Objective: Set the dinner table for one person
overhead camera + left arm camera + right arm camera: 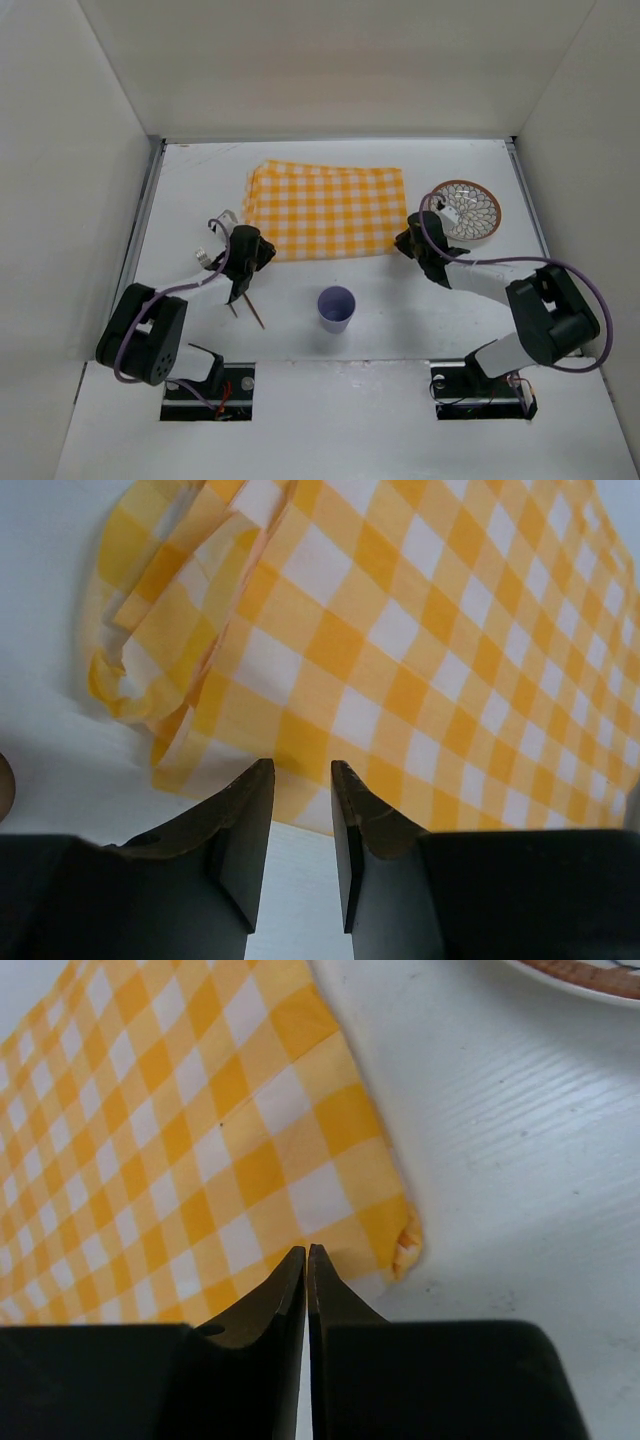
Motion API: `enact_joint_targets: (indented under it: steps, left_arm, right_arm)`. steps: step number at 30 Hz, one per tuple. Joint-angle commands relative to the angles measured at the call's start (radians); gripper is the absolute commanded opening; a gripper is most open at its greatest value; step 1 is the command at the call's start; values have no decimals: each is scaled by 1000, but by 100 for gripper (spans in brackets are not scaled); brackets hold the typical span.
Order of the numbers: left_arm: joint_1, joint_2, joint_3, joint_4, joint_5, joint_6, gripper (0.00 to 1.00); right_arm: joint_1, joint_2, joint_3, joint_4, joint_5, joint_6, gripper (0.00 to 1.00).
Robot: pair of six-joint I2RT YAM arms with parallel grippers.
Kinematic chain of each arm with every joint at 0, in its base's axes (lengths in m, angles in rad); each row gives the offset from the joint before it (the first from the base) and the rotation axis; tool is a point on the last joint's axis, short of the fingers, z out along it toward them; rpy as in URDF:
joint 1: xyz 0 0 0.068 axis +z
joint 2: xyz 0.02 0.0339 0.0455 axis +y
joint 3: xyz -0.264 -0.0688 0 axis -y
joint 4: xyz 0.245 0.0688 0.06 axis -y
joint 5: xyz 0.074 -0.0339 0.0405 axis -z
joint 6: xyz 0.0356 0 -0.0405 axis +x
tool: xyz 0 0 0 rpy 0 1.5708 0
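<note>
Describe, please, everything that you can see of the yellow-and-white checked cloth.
The checked cloth is thin yellow-and-white gingham fabric, folded into a flat rectangle of several layers. It lies slightly askew on the dinner table, toward the far middle. Its left edge shows loose, rumpled folds, and its near-right corner curls slightly. The left tool, jaws apart, hangs at its near-left corner. The right tool, jaws closed, is at the near-right corner. Whether either touches it cannot be told.

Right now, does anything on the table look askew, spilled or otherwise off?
Only the checked cloth: it lies slightly crooked, and its near left corner is rumpled, the folded layers fanned apart instead of stacked flat. Nothing looks spilled; the cup stands upright.
</note>
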Motion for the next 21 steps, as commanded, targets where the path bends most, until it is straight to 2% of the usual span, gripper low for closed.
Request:
enact_joint_targets:
  steps: [1,7,10,14,16,18,21]
  left_arm:
    - [27,35,-11,71,7,-34,27]
    - [44,24,-43,83,12,-46,26]
    - [38,-6,-58,83,7,-46,27]
    - [29,-91,-69,68,14,-31,26]
    - [-12,-166,-75,65,6,-5,25]
    - [-58,-226,-72,63,-8,26,25]
    - [-130,-284,-57,62,-25,99,23]
  right_arm:
    - [8,76,32,18,17,39,9]
    - [12,94,24,-11,70,94,9]
    - [14,102,44,-57,78,105,12]
    - [49,49,50,-104,147,109,24]
    - [70,-28,62,-132,193,71,39]
    - [73,-94,76,-153,205,31,49]
    - [48,-207,65,-181,193,2,58]
